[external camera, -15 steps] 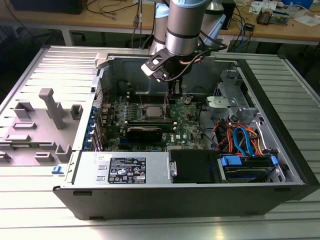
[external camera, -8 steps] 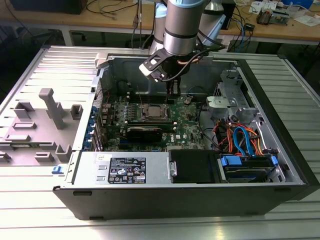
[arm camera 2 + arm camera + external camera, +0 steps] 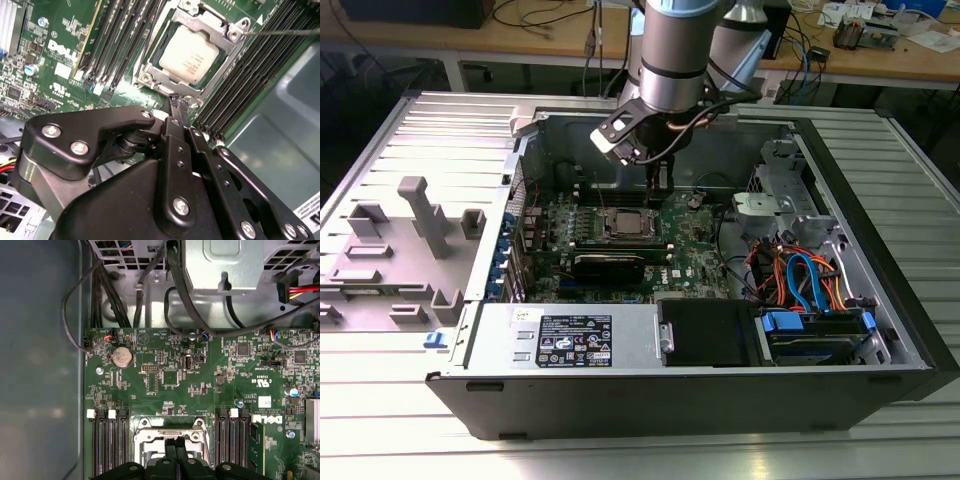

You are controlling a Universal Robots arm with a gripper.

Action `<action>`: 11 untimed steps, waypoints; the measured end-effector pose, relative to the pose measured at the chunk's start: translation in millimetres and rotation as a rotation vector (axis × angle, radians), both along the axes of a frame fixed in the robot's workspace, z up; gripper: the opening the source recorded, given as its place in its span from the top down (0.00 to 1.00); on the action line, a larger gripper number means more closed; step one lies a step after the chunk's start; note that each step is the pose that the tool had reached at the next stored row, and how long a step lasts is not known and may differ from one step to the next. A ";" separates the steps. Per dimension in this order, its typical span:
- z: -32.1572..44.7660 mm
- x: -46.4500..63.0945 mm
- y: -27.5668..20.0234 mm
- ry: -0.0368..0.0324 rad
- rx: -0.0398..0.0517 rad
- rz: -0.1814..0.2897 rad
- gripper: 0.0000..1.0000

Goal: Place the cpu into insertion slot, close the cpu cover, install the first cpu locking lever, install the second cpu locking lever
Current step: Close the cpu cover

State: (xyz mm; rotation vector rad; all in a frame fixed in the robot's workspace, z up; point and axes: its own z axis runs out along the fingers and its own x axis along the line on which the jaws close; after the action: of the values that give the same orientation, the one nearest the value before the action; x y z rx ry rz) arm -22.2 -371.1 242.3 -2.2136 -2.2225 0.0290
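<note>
**Closed gripper (image 3: 178, 102) at the slot (image 3: 148, 78) edge: mind the lever**

Your gripper has its fingers pressed together, tips just beside the slot's near rim. Nothing is nipped between them. The cpu (image 3: 192, 52) lies in the slot and the cover (image 3: 212, 24) sits down over it, framing it through its window. One lever (image 3: 282, 31) runs out from the slot's corner across the memory slots (image 3: 240, 85) and looks unlatched.

Risks as I judge them:
- Pushing down here could set the tips on the cover or the cpu and scratch them.
- A sideways drag could clip the memory slots beside the slot.
- A loose lever could spring out from under the tips.
</note>
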 end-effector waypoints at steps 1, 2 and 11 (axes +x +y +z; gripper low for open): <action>-0.6 -1.4 0.0 0.0000 -0.0001 0.000 0.89; -1.1 -2.6 0.0 0.0000 -0.0001 0.000 0.89; -4.8 -8.9 0.0 0.0000 -0.0001 0.000 0.89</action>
State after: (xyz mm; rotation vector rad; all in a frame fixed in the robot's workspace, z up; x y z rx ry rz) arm -31.2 -371.1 237.5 -2.2135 -2.2227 0.0291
